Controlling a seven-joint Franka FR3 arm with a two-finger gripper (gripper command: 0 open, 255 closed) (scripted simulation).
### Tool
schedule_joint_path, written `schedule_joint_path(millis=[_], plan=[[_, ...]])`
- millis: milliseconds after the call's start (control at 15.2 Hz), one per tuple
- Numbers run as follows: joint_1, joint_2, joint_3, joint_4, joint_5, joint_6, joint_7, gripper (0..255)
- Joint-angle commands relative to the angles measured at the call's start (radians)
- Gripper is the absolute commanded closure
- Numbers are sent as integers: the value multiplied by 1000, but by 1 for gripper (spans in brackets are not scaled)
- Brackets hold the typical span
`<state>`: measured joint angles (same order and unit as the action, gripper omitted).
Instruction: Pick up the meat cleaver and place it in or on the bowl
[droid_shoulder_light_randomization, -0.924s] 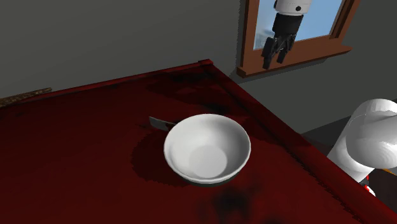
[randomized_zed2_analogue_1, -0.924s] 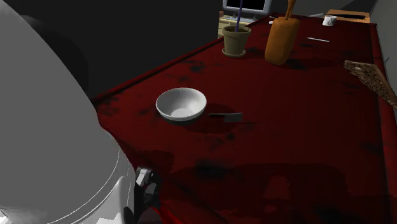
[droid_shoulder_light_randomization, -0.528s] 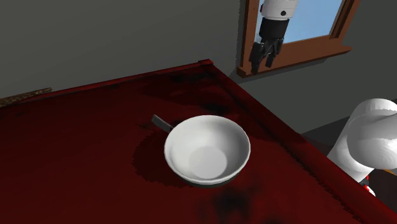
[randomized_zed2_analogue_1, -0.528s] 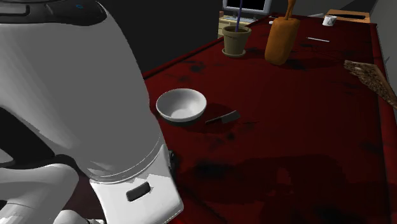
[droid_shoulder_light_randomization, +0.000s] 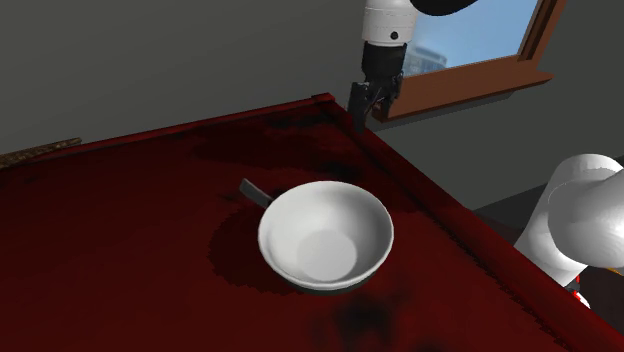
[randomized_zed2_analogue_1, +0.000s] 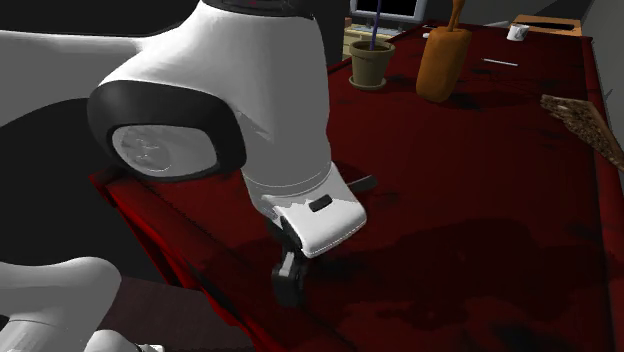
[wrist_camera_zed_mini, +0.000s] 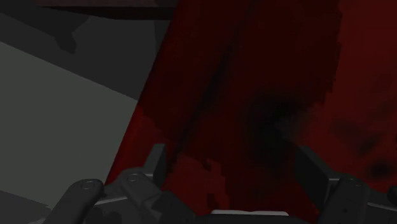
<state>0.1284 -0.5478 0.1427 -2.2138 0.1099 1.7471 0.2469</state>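
Now the tool (droid_shoulder_light_randomization: 361, 115) hangs with its fingers spread and empty over the far edge of the dark red bench (droid_shoulder_light_randomization: 120, 220), below a window (droid_shoulder_light_randomization: 480, 30). The cleaver (droid_shoulder_light_randomization: 254, 192) lies on the bench just beyond the white bowl (droid_shoulder_light_randomization: 325, 235), at its far left.

You have a white bowl (droid_shoulder_light_randomization: 325, 235) standing upright on the dark red table (droid_shoulder_light_randomization: 120, 230). It is round and smooth-walled, with nothing inside it, and its base shows dark at the near edge. The meat cleaver (droid_shoulder_light_randomization: 254, 192) lies on the table just beside the bowl, at the bowl's far side toward the shoulder view's left. A short dark grey stretch of it shows, slanting toward the bowl; the rest is hidden behind the rim. Whether it touches the bowl cannot be told.
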Motion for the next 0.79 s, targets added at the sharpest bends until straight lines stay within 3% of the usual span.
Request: schedule_joint_path(millis=[0, 726], plan=[[16, 46, 37, 35, 10, 11, 31, 0], [82, 353, 216, 290, -15, 58, 191, 0]])
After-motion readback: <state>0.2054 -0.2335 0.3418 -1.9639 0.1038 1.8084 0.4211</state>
